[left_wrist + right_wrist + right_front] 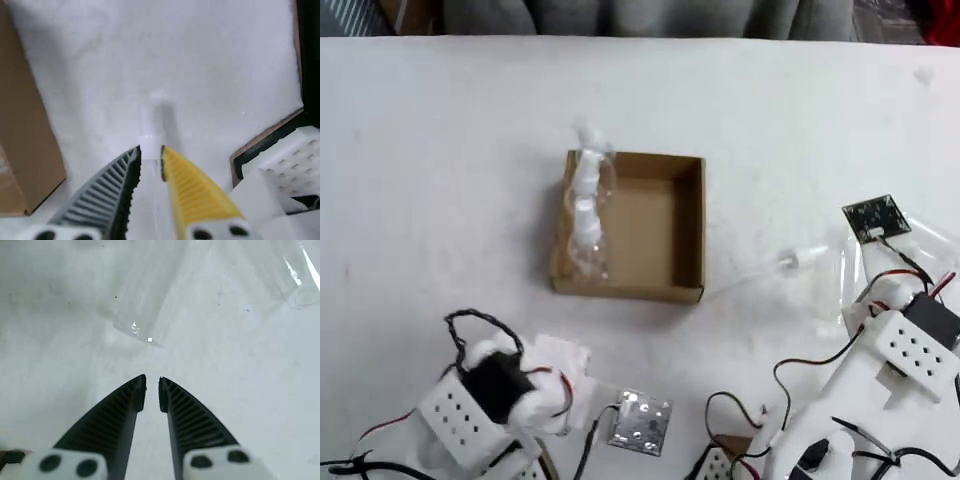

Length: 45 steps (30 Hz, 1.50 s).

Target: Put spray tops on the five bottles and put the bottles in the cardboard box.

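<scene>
The cardboard box (690, 230) stands open at the table's middle, with clear bottles (587, 215) wearing white spray tops lying along its left wall. A loose spray top (790, 262) with its thin tube lies to the right of the box. My left gripper (150, 152), grey and yellow fingered, sits near the front edge and looks shut on a blurred white spray top (152, 120) sticking out past its tips. My right gripper (152, 385) is shut with nothing in it, just short of a clear topless bottle (150, 300) lying on the table; a second bottle (280, 270) lies beside it.
The box's side (25, 140) is close to my left gripper. The other arm's white base on a dark mat (280, 165) is on the opposite side. Both arms and their cables (790, 370) crowd the front edge. The far strip of the white table (640, 90) is bare.
</scene>
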{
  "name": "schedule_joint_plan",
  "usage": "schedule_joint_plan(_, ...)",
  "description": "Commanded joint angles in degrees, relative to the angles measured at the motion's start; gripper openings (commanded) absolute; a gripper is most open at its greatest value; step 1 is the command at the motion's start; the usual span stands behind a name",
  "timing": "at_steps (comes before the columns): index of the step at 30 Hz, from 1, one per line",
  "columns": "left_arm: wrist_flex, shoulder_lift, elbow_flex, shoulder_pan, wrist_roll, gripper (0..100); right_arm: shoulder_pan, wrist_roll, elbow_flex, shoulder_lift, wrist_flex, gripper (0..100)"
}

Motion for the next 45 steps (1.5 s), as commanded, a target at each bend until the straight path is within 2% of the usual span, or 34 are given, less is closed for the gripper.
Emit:
schedule_joint_plan(1,-2.7,-0.7,1.5,0.7,-0.4,23,0.2,0.6,-0.6,-0.8,-0.9,2.0)
schedule_joint_plan(5,-4.0,-0.7,2.9,0.6,-0.6,24,0.0,0.6,-0.5,-0.8,-0.8,2.0)
schedule_joint_plan(8,-9.0,-0.7,6.2,0.3,-0.4,24,0.0,0.6,-0.5,-0.8,-0.8,2.0)
schedule_joint_plan(15,-19.6,-0.7,11.0,-9.2,-2.7,24,-0.1,0.6,-0.5,-0.9,-0.7,2.0)
schedule_joint_plan(18,-23.8,-0.7,13.6,-10.8,-3.2,24,-0.1,0.6,-0.5,-1.0,-0.5,2.0)
schedule_joint_plan(32,-26.3,0.0,16.4,-10.6,-2.8,24,-0.1,0.5,-0.8,-1.5,-0.4,2.0)
schedule_joint_plan(42,-28.6,25.1,6.3,-10.8,-2.8,23,-1.2,0.3,-2.1,-1.5,3.1,1.9)
schedule_joint_plan(45,-28.7,26.9,5.1,-10.4,-2.8,14,-1.4,0.2,-2.2,-1.5,4.3,1.9)
